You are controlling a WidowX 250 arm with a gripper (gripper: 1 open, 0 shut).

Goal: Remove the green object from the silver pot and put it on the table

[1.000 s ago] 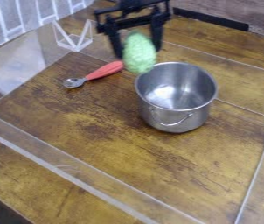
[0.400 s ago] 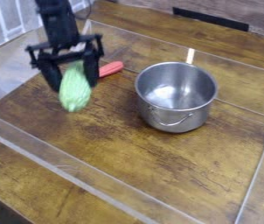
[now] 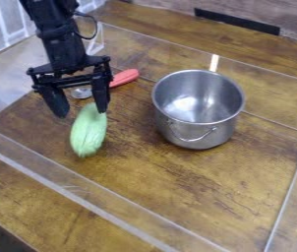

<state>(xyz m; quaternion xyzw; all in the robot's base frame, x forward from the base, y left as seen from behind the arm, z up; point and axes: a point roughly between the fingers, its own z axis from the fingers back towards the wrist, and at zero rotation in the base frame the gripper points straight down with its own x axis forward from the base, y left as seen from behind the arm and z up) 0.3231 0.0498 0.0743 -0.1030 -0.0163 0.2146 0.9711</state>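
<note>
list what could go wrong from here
The green object lies on the table right at the tool, so a sideways move could nudge or roll it. The spoon's red handle is close behind the tool and might get bumped as the arm lifts away.

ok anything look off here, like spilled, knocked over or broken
Nothing stands out. The pot sits upright, the green vegetable looks whole on the table with the open tool right behind it, and I see no spill.
</note>
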